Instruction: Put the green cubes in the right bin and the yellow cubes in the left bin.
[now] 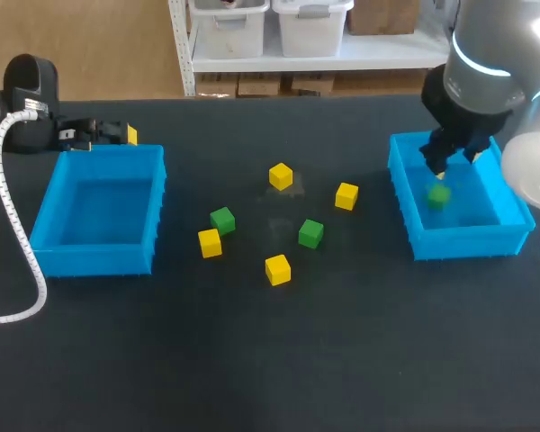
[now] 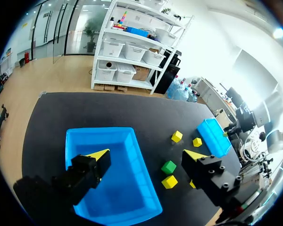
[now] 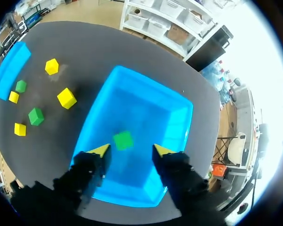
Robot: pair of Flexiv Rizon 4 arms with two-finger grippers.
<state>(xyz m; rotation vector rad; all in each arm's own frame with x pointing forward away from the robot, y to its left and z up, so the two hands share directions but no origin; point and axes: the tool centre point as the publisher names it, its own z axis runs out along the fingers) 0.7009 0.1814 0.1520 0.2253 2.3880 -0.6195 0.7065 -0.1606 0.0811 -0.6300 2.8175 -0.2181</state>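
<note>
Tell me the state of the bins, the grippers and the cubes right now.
Left bin: empty.
Right bin: holds one green cube.
Left gripper: open, empty.
Right gripper: open, empty, above the right bin.
Yellow cubes: four, loose on the table, none binned.
Other green cubes: two, loose on the table.
</note>
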